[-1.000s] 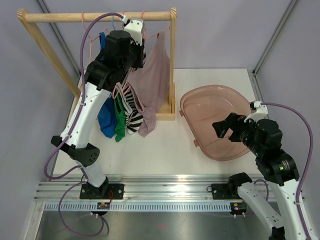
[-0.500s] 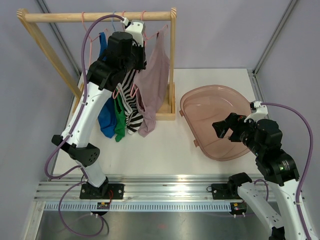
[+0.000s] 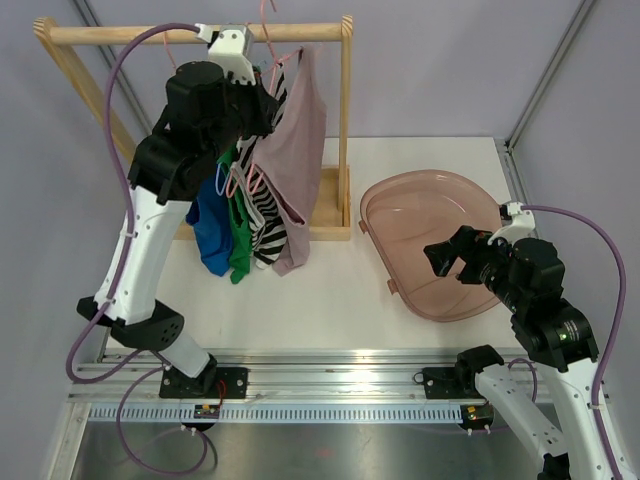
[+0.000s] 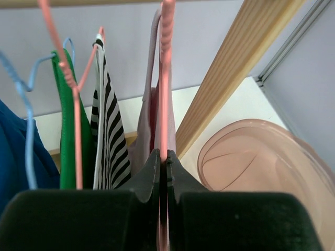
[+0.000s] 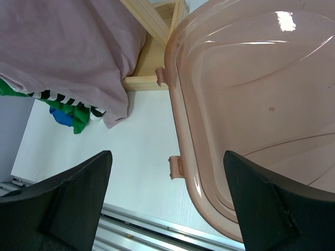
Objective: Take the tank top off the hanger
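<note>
Left arm [image 3: 140, 235] and right arm [image 3: 552, 322] had white link shells and black joint housings. Purple cables [image 3: 565, 210] ran from wrists down to black base plates [image 3: 205, 384]. Fingers [image 5: 68, 201] were matte black.

White table [image 3: 330, 290]: wooden rack [image 3: 346, 130], pink basin [image 3: 430, 230]

From my top view: rack [image 3: 120, 35] in the upper left, tank top [image 3: 300, 140] rightmost among the garments [image 3: 240, 225] under its rail; tub [image 3: 430, 230] centre right on the table [image 3: 320, 300], just right of the rack's base.
</note>
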